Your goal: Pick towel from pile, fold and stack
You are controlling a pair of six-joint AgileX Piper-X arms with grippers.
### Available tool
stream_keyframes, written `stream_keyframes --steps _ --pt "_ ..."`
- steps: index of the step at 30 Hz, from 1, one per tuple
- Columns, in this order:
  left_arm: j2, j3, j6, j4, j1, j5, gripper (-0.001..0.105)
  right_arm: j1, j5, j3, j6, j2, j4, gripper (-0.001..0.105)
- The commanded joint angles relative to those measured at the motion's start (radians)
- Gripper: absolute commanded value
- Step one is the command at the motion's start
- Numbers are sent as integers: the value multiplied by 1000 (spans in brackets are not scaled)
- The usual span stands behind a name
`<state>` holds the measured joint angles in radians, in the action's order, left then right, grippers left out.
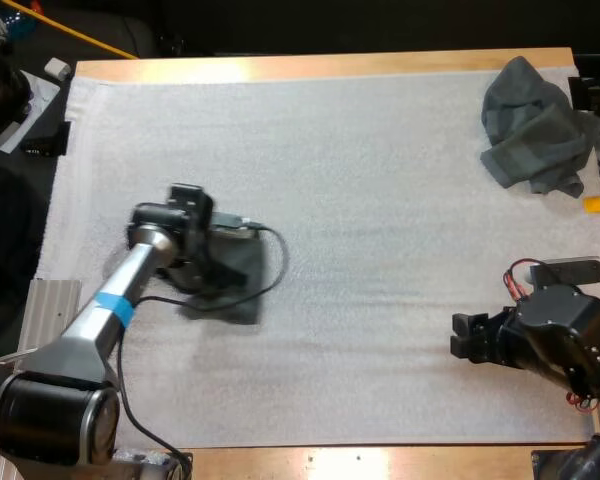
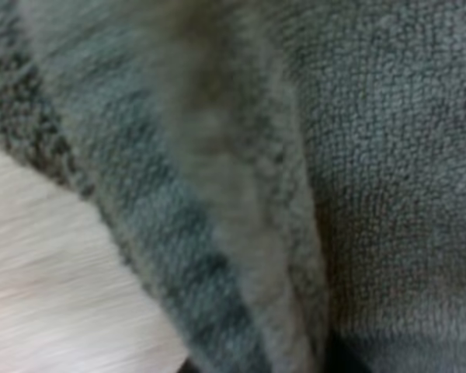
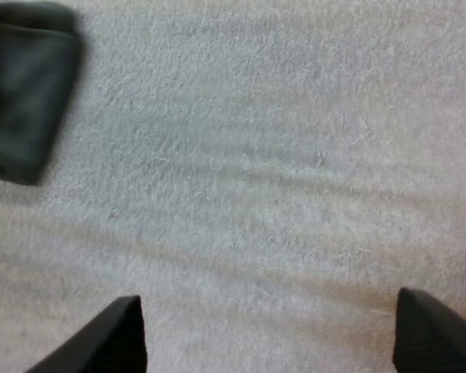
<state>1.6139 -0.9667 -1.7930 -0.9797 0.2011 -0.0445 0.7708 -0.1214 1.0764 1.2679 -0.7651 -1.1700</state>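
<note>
- The left gripper [image 1: 202, 262] is sitting right on top of a folded towel [image 1: 242, 272], which is lying on the left part of the white mat [image 1: 380, 220]; I cannot tell whether it is gripping the cloth
- The right gripper [image 3: 268, 334] is hovering over bare mat, its fingers [image 3: 116, 334] standing wide apart and holding nothing
- A crumpled towel [image 1: 535, 125] is lying at the mat's far right corner

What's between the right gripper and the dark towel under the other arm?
Nothing, just bare white mat between the black two-fingered right gripper and the folded grey-green towel, seen in the high view.
</note>
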Motion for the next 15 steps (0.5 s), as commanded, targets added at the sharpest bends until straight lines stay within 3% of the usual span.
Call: stream_keyframes --steps 1,4,7,15 --pt "-19 -3 80 -57 -88 173 0 0 6 2 4 6 -6 64" --pt "-23 -4 121 -74 -157 277 0 0 11 2 4 6 -5 64" --pt "-25 -5 142 -81 -212 332 0 0 23 2 4 6 -2 64" --pt "-32 -8 152 -80 -277 343 0 -1 86 3 1 7 12 64"
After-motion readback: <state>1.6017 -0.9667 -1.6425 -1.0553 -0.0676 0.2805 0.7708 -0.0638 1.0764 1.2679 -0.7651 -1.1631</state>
